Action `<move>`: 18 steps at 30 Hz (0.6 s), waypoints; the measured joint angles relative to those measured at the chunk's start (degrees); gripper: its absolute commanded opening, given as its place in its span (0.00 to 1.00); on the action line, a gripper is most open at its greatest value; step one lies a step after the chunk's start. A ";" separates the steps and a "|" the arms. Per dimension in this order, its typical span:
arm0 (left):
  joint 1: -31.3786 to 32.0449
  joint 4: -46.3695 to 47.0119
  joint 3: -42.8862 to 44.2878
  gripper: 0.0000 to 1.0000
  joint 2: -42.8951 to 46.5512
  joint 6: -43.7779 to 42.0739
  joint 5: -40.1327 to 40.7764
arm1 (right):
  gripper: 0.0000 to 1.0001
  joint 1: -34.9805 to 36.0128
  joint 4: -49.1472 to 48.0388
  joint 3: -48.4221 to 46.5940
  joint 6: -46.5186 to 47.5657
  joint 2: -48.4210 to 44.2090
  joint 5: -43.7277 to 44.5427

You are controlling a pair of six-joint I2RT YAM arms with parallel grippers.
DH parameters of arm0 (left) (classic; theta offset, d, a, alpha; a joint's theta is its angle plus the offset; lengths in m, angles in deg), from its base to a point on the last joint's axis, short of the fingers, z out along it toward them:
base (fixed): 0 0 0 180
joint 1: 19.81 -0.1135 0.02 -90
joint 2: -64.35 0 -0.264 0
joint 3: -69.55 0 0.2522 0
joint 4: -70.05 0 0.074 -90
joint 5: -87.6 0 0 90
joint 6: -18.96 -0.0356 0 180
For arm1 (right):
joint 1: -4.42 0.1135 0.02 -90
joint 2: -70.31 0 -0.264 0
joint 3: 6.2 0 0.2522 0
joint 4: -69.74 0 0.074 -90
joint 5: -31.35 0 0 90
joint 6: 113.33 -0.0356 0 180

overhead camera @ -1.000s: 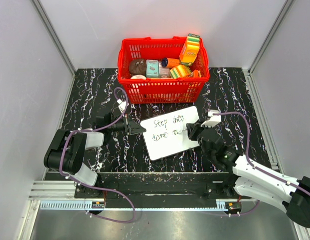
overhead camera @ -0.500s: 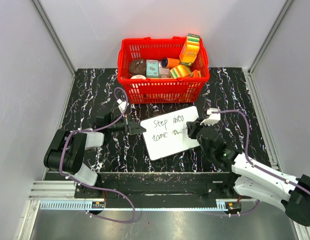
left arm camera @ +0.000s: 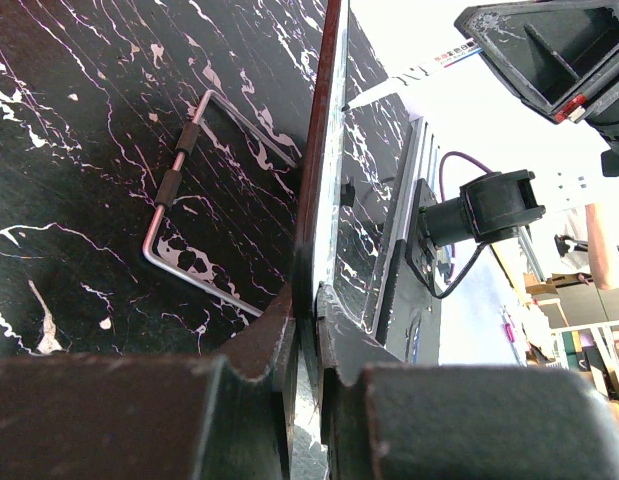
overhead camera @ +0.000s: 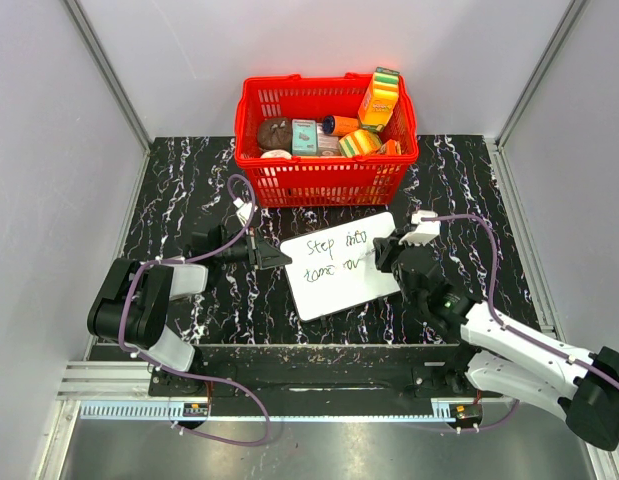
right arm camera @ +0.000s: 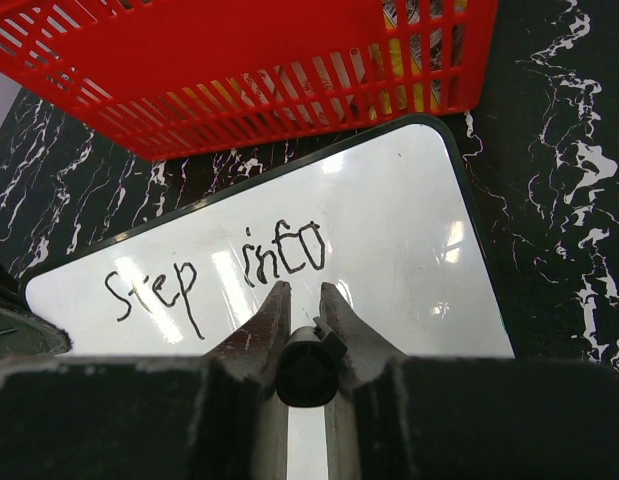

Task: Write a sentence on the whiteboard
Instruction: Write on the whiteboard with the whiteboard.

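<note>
The whiteboard (overhead camera: 339,265) lies tilted on the black marble table in front of the red basket. The sentence (overhead camera: 334,258) is in two black lines; "Step into" shows in the right wrist view (right arm camera: 219,272). My left gripper (overhead camera: 272,257) is shut on the board's left edge, seen edge-on in the left wrist view (left arm camera: 324,190). My right gripper (overhead camera: 381,260) is shut on a black marker (right arm camera: 307,365), end-on between the fingers (right arm camera: 264,325), with its white barrel (left arm camera: 409,80) slanting to the board's right part. The lower line is hidden from the right wrist view.
The red basket (overhead camera: 324,182) with several packages stands just behind the board, close to the right gripper. A bent metal wire stand (left arm camera: 184,190) lies under the board. Metal frame rails run along both sides. The table's front edge (overhead camera: 309,350) is near the board.
The right gripper has shifted slightly right and away with the marker, and the lower line has grown by a letter or so. The left arm has not moved.
</note>
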 measured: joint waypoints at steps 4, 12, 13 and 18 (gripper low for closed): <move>0.00 0.00 0.00 0.00 0.00 0.00 0.00 | 0.00 -0.02 0.04 0.09 -0.02 -0.35 -0.09; 0.00 0.00 0.02 0.00 0.00 0.02 0.00 | 0.00 -0.22 0.44 1.88 -1.16 -2.36 -0.20; 0.00 0.00 0.02 0.00 0.00 0.00 0.00 | 0.00 -0.24 0.48 2.01 -1.33 -2.51 -0.20; 0.00 0.00 0.00 0.00 0.00 0.02 0.02 | 0.00 -0.28 0.52 2.86 -2.19 -3.30 -0.24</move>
